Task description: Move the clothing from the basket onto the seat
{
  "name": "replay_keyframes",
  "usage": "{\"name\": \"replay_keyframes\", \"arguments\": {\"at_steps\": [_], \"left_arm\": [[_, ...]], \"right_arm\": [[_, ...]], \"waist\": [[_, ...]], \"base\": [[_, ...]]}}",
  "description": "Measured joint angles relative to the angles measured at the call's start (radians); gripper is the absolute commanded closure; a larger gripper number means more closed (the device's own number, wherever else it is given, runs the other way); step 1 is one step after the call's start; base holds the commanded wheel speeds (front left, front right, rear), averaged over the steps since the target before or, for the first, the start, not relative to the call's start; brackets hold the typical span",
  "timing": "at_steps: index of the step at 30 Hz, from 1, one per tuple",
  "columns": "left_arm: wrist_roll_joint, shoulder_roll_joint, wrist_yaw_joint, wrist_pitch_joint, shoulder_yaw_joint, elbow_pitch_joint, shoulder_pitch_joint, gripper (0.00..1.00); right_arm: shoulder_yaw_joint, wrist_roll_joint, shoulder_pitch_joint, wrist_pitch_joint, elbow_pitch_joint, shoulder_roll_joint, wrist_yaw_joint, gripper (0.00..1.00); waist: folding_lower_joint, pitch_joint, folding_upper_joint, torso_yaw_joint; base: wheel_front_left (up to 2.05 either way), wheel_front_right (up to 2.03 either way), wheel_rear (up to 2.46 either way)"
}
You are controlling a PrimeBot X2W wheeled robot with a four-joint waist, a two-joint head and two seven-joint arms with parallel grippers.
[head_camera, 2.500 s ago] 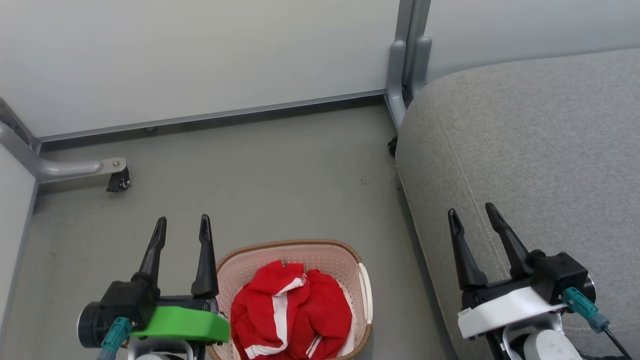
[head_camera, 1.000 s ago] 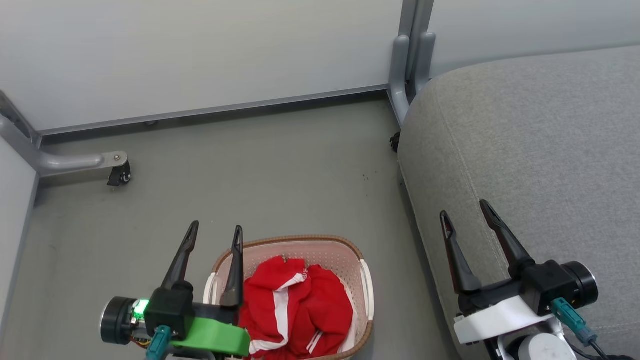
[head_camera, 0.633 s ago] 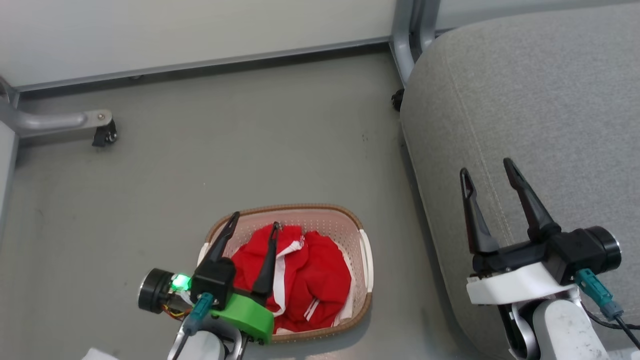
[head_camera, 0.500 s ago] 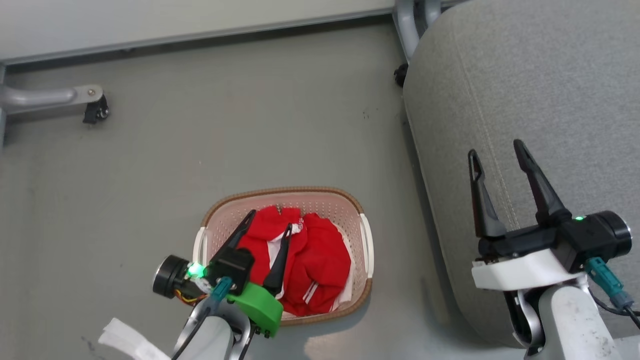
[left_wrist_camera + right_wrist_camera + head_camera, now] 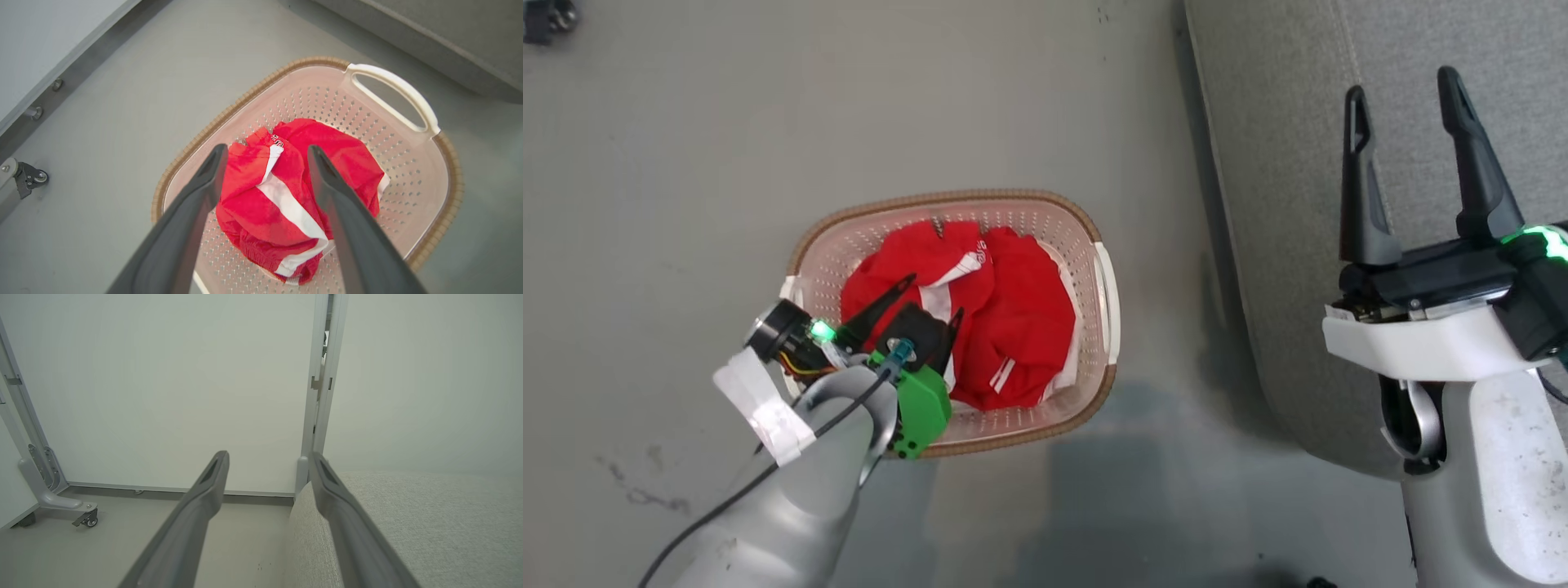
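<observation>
Bright red clothing (image 5: 1005,318) (image 5: 282,192) with white stripes lies bunched inside the cream perforated basket (image 5: 1086,237) (image 5: 421,175) on the floor. My left gripper (image 5: 929,299) (image 5: 265,153) hangs open just above the left part of the clothing, its two dark fingers (image 5: 196,196) straddling a white stripe without gripping it. To the right, the grey seat (image 5: 1282,163) (image 5: 408,522) stands beside the basket. My right gripper (image 5: 1401,82) (image 5: 267,457) is open and empty, held over the seat's left edge.
The basket rests on a grey floor (image 5: 686,147), its white handle (image 5: 392,94) facing the seat. A pale wall panel (image 5: 163,384) with a metal foot and caster (image 5: 86,518) (image 5: 28,177) stands beyond. A narrow floor strip separates basket and seat.
The head camera has tilted down, shifting the whole picture. My left gripper has dropped from beside the basket to just over the clothing, still open. The right gripper stays open over the seat.
</observation>
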Motion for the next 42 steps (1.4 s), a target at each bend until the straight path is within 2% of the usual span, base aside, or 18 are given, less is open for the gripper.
{"name": "replay_keyframes", "arguments": {"at_steps": [5, 10, 20, 26, 31, 32, 34, 37, 42], "left_arm": [[0.021, 0.007, 0.009, 0.0, -0.011, 0.119, -0.124, 0.0], [-0.005, 0.007, 0.0, 0.0, -0.01, 0.193, -0.193, 0.0], [0.017, 0.006, -0.009, 0.043, -0.069, 0.286, -0.307, 0.0], [0.028, 0.019, 0.039, 0.082, -0.082, 0.299, -0.329, 0.0], [0.033, 0.032, 0.098, 0.1, -0.094, 0.305, -0.343, 0.0], [0.042, 0.034, 0.105, 0.1, -0.105, 0.305, -0.347, 0.06], [0.049, 0.038, 0.128, 0.103, -0.109, 0.306, -0.354, 1.0], [0.03, 0.037, 0.158, 0.081, -0.097, 0.308, -0.354, 1.0], [-0.031, 0.038, 0.16, 0.018, -0.054, 0.293, -0.341, 1.0]], "right_arm": [[-0.001, 0.025, -0.045, 0.0, -0.026, 0.0, 0.0, 0.0], [-0.001, 0.041, -0.073, 0.0, -0.041, 0.0, 0.0, 0.0], [-0.002, 0.052, -0.126, 0.0, -0.052, 0.0, 0.0, 0.0], [-0.001, 0.06, -0.141, 0.0, -0.056, 0.0, 0.0, 0.0], [0.005, 0.061, -0.141, 0.0, -0.06, 0.0, 0.0, 0.0], [0.005, 0.061, -0.141, 0.0, -0.061, 0.0, 0.0, 0.0], [0.003, 0.061, -0.141, 0.0, -0.061, 0.0, 0.0, 0.0], [0.001, 0.059, -0.141, 0.0, -0.056, 0.0, 0.0, 0.0], [0.004, 0.059, -0.142, 0.0, -0.046, 0.0, 0.0, 0.0]], "waist": [[0.0, 0.102, 0.0, -0.024], [0.0001, 0.2, 0.0, -0.051], [0.0001, 0.356, 0.0, -0.101], [0.0, 0.414, 0.0, -0.132], [0.0, 0.439, 0.0, -0.155], [0.0, 0.442, 0.0, -0.157], [0.0, 0.448, 0.0, -0.159], [0.0, 0.444, 0.0, -0.157], [0.0, 0.412, 0.0, -0.149]], "base": [[0.0, 0.0, 0.0], [0.0, 0.0, 0.0], [0.0, 0.0, 0.0], [0.0, 0.0, 0.0], [0.0, 0.0, 0.0], [0.0, 0.0, 0.0], [0.0, 0.0, 0.0], [0.0, 0.0, 0.0], [0.0, 0.0, 0.0]]}}
